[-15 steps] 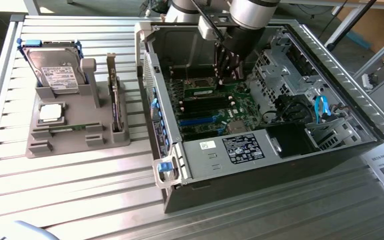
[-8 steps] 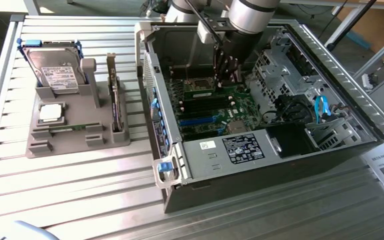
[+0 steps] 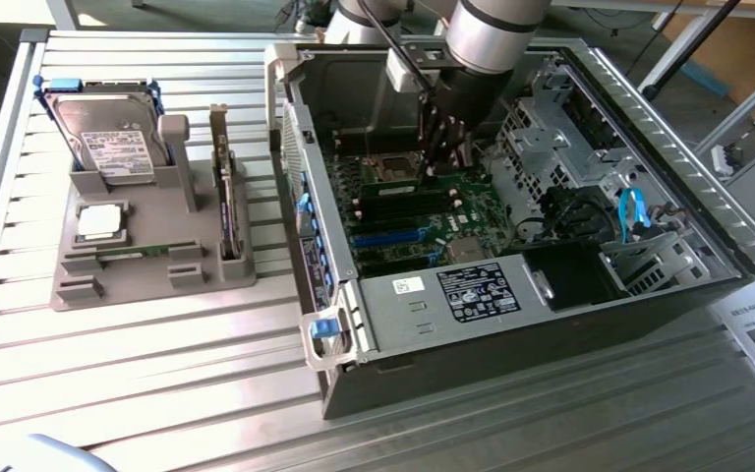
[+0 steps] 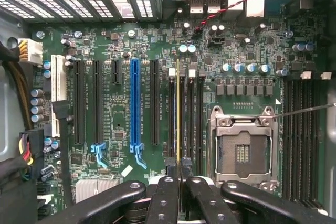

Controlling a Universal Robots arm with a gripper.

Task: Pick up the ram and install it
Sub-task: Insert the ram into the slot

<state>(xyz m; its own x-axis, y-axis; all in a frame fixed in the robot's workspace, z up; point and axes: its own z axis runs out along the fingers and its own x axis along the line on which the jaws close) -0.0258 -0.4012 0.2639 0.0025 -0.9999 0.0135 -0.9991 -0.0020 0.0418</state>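
- The black fingers (image 4: 167, 192) of the gripper (image 4: 179, 174) are seen closest in the wrist view, pressed together and clamped on the ram (image 4: 178, 114).
- The ram is seen edge-on from there, as a thin, straight, yellowish-green strip running away from the fingertips.
- Its flat faces are turned out of sight, so no chips or label can be made out.
- The strip is lined up parallel with the bank of black memory slots (image 4: 191, 108) on the motherboard (image 4: 115, 114).
- This bank lies between the empty processor socket (image 4: 241, 148) and the row of long expansion slots, one of them a blue slot (image 4: 135, 103).
- Whether the ram is touching a slot or held just above it cannot be told.
- In the exterior view the arm (image 3: 495, 34) is reached down from the far edge of the desk (image 3: 154, 374) into the open computer case (image 3: 483, 324).
- There the gripper (image 3: 446, 147) is held low over the far part of the motherboard.
- The case is stood on the part of the desk toward the exterior view's right.
- A grey holder (image 3: 129, 265) is placed near the desk's edge on the exterior view's left, well apart from the gripper.
- A hard drive (image 3: 115, 143) is stood upright at the holder's far end.
- A square silver processor chip (image 3: 99, 221) is laid flat in front of it.
- A dark expansion card (image 3: 227, 197) is stood on edge along the side nearest the case.
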